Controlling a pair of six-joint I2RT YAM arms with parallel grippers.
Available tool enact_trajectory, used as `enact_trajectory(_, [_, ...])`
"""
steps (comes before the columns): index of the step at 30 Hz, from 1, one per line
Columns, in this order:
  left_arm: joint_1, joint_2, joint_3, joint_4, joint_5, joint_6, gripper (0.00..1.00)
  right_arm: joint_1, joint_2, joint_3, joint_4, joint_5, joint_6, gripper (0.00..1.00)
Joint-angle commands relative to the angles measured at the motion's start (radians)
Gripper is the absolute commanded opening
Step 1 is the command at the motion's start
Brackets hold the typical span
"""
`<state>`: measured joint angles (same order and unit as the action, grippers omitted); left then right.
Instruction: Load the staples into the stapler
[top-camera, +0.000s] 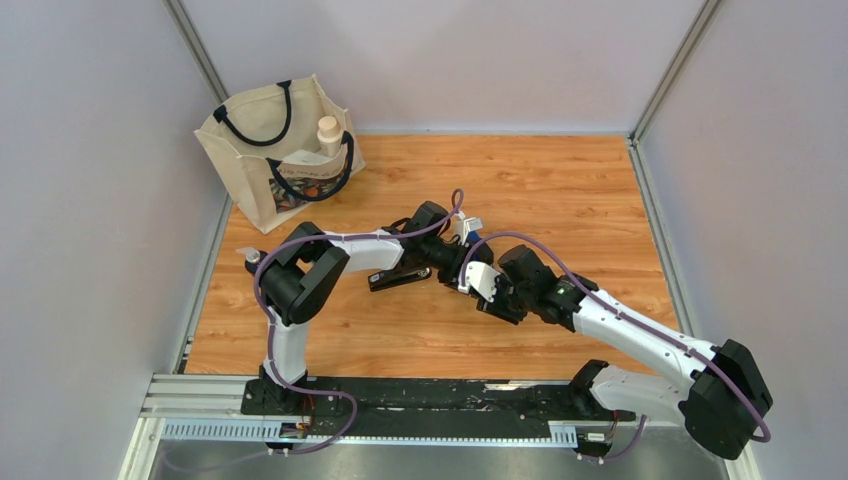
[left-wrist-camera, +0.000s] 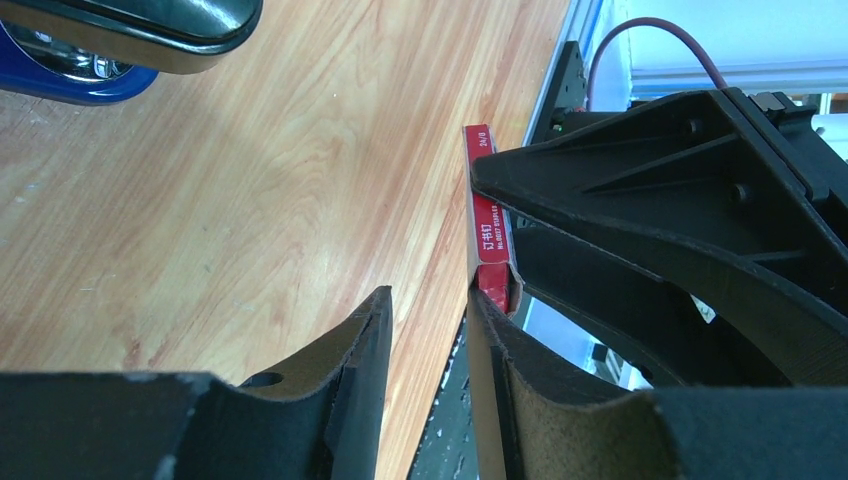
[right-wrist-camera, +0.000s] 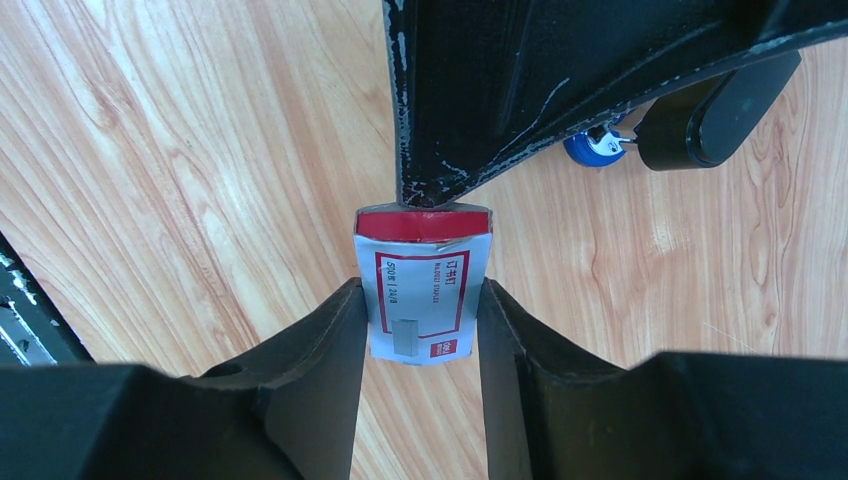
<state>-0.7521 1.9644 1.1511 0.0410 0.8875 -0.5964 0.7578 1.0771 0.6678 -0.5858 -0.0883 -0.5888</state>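
Above the wooden worktop (right-wrist-camera: 150, 150), the right claw (right-wrist-camera: 420, 320) pinches the staples (right-wrist-camera: 425, 290) box by its narrow sides; the left claw (left-wrist-camera: 430, 330), part-spread, touches its end flap. Light, crushable card; the stapler (left-wrist-camera: 70, 80) lies nearby.

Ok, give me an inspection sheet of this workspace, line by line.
Surface: wooden table, no spills seen.
Job's things: staples held between the arms; blue stapler lying on the table.
Clutter: tote bag with a bottle, far left corner.
Grippers: right gripper fingers shut on the staples; left gripper fingers apart, one touching the box's end.
Cables: purple cables along both arms.
Surroundings: grey walls, nothing else seen.
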Motion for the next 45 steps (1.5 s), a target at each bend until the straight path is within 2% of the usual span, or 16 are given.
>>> enact_trajectory(1, [-0.004,-0.016,0.029,-0.015,-0.032,0.030,0.42,-0.003,-0.006,0.019,0.018,-0.014,-0.008,0.43])
enact_trajectory(26, [-0.053,-0.006,0.052,-0.099,-0.079,0.044,0.42,0.020,0.027,0.052,0.024,-0.019,0.023,0.43])
enact_trajectory(45, [-0.092,0.028,0.064,-0.081,-0.068,0.007,0.43,0.040,0.063,0.076,0.049,-0.013,0.053,0.43])
